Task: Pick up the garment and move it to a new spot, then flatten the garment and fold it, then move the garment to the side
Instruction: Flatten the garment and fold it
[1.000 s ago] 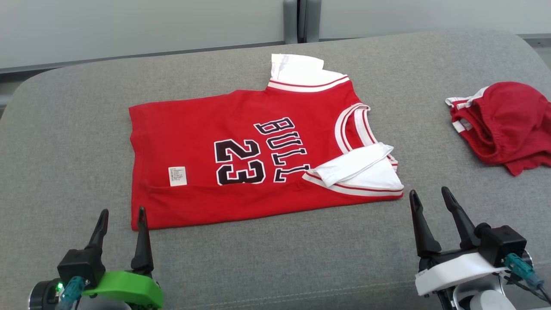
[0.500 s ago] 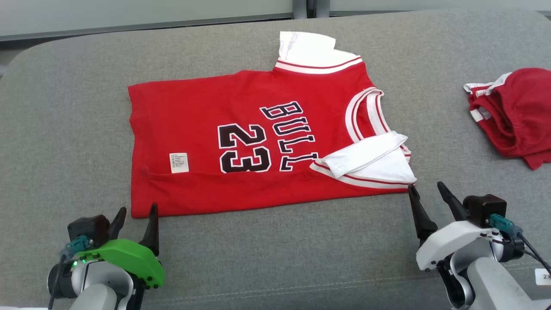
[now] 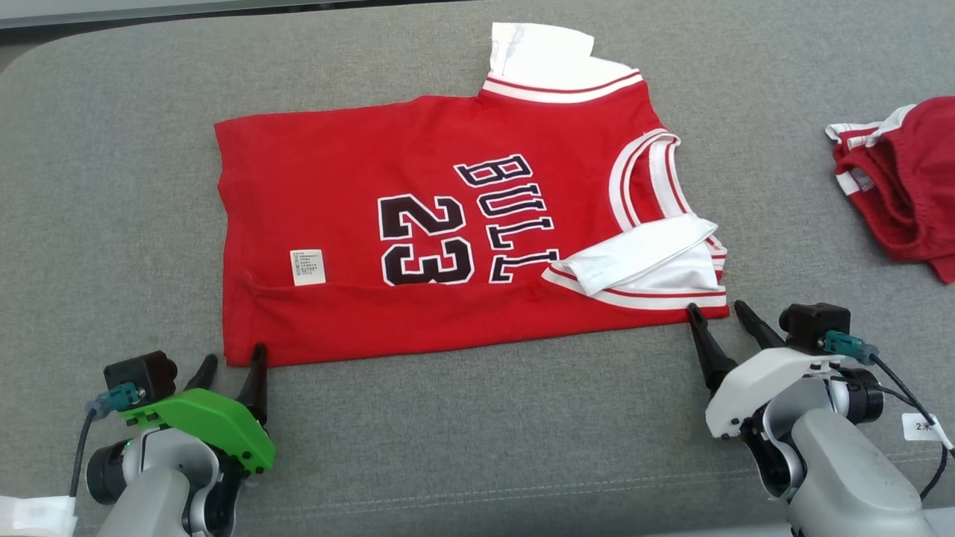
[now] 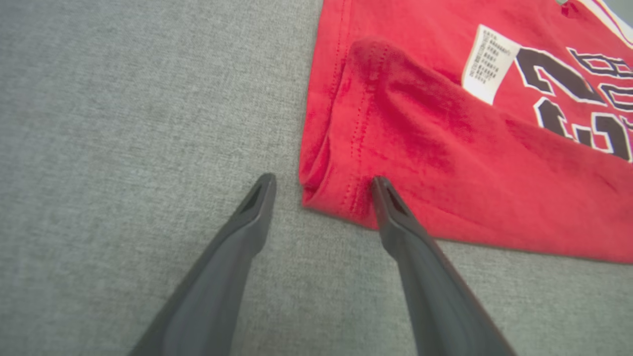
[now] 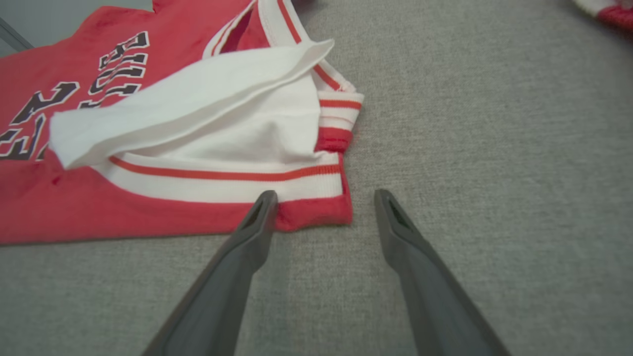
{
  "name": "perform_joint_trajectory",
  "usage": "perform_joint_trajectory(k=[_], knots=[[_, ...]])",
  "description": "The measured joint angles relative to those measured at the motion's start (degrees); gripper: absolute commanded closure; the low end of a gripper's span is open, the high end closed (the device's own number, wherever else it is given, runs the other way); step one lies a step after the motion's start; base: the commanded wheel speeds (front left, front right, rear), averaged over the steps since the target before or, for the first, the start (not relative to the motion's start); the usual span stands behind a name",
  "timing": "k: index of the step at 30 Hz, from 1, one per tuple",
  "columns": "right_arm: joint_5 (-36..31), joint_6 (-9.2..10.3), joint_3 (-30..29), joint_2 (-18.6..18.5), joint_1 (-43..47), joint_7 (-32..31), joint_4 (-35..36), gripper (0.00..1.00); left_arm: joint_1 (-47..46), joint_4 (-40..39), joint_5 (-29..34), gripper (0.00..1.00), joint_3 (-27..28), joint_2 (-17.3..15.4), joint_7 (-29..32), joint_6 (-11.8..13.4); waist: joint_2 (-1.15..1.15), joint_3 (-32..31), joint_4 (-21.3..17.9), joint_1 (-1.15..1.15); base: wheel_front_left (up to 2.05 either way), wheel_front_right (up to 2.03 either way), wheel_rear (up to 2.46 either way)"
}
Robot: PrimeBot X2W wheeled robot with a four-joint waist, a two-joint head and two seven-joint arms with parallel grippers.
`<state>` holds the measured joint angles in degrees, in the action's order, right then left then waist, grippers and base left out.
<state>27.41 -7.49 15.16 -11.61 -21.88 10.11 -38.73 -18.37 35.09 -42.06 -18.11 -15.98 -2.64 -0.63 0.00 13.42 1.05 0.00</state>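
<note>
Left gripper (image 3: 235, 353) is spread wide, one fingertip at the near hem corner of the red jersey (image 3: 336, 186), the other over bare grey cushion (image 3: 112, 186). Right gripper (image 3: 716, 305) is spread too, straddling the armhole corner (white sleeve flopped over it). The jersey lies flat mid-cushion. A crumpled red garment (image 3: 910, 194), perhaps shorts, sits well apart on the right.

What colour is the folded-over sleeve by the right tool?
The sleeve is white, with a red-striped white band; clearest in the right wrist view.

Red jersey (image 3: 418, 224) with black "23", white trimmed sleeves, lying flat, near edge folded over, on grey cushion
</note>
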Motion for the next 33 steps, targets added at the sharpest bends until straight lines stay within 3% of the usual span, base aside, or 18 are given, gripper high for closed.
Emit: perform_joint_trajectory(k=[1,2,3,4,5,6,15,21,33], knots=[[0.5,0.00,0.5,-0.1,-0.5,0.1,-0.4,0.00,-0.3,0.4,-0.3,0.00,0.0,0.1,0.1,-0.5,0.00,0.1,0.0,0.00,0.00,0.00,0.00],[1.3,0.00,1.1,-0.1,-0.9,0.0,-0.9,0.06,-0.6,0.7,-0.5,0.02,0.0,0.3,0.0,-0.8,0.00,0.3,0.1,0.00,0.00,0.00,0.00],[1.7,0.00,1.6,-0.2,-1.2,0.0,-1.1,0.29,-0.9,1.0,-0.8,0.34,0.0,0.4,0.1,-1.2,0.00,0.4,0.1,0.00,0.00,0.00,0.00],[2.2,0.00,2.1,-0.4,-1.6,0.0,-1.5,0.63,-1.1,1.5,-1.0,0.59,-0.1,0.4,0.3,-1.6,0.00,0.4,0.1,0.00,0.00,0.00,0.00],[2.9,-0.01,2.5,-0.4,-1.9,0.1,-1.8,1.00,-1.3,1.8,-1.0,0.90,-0.1,0.4,0.3,-1.9,0.00,0.4,0.1,0.00,0.00,0.00,0.00],[3.6,-0.01,3.0,-0.4,-2.1,0.0,-2.1,1.00,-1.4,2.0,-1.3,1.00,0.0,0.5,0.3,-2.2,0.00,0.4,0.1,0.00,0.00,0.00,0.00],[8.4,-0.05,6.3,-1.9,-1.5,2.0,-0.7,1.00,-1.1,1.7,-3.8,1.00,0.3,0.6,0.5,-4.0,0.00,0.1,0.1,0.00,0.00,0.00,0.00],[11.2,-0.05,6.2,-3.7,3.2,3.2,5.1,1.00,2.3,-3.3,-5.7,1.00,1.1,-0.4,2.1,-4.3,0.00,-0.6,0.2,0.00,0.00,0.00,0.00],[10.6,-0.05,0.8,-3.4,14.8,1.5,16.3,1.00,10.7,-14.7,-7.8,1.00,2.0,-3.2,6.0,-0.6,0.00,-1.6,-0.1,0.00,0.00,0.00,0.00]])
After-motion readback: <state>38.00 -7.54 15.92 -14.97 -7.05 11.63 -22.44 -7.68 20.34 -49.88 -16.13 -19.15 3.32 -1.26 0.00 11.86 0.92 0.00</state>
